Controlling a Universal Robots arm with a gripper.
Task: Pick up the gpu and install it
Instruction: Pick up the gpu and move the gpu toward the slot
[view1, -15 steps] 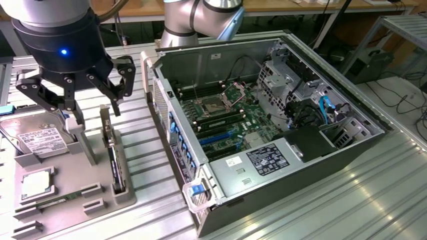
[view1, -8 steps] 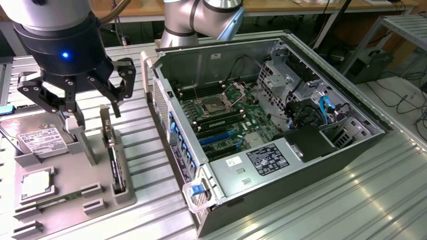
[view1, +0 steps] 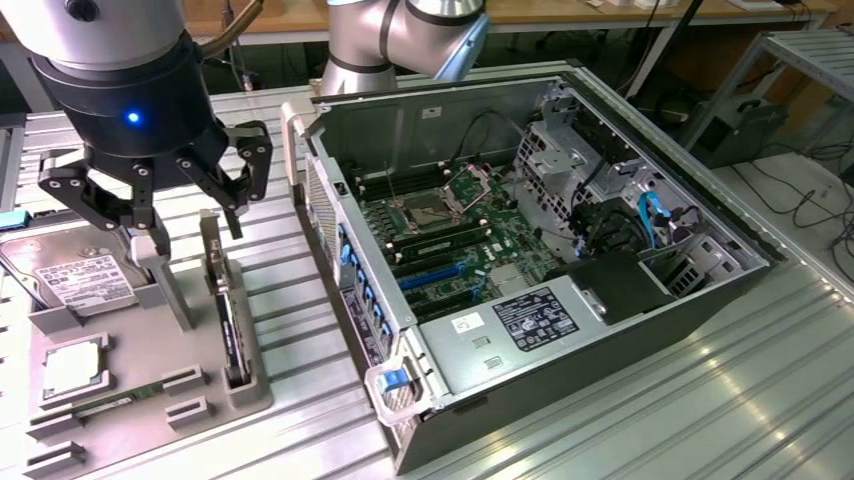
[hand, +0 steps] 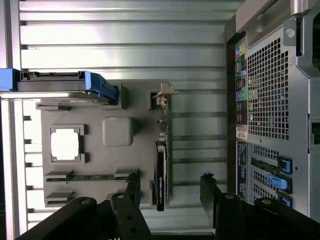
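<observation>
At nine o'clock in the exterior view, a silver hard drive (view1: 64, 272) lies at the far corner of a grey tray (view1: 147, 345), and a small square chip (view1: 74, 365) sits in its own pocket at six o'clock from the drive. A grey post (view1: 160, 285) rises from the middle of the tray.

The gripper (view1: 187, 230) hangs over the tray at ten o'clock in the exterior view, a blue light glowing on its body. Its fingers (hand: 133, 187) are spread wide and hold nothing. In the wrist view the gripper (hand: 170, 182) straddles the card: one finger is on each side of it, both clear of it, and the card sits nearer one finger than the other.

The gpu (view1: 230, 330) stands on edge in a slot along the tray's side nearest the computer, at five o'clock from the gripper. Its pale bracket (view1: 210, 235) is at the far end, pointing toward twelve o'clock. In the wrist view the gpu (hand: 160, 175) shows as a thin dark strip.

At three o'clock from the tray, an open computer case (view1: 694, 340) lies on its side on the ribbed metal table (view1: 667, 420), with its green motherboard (view1: 454, 240) showing.
</observation>
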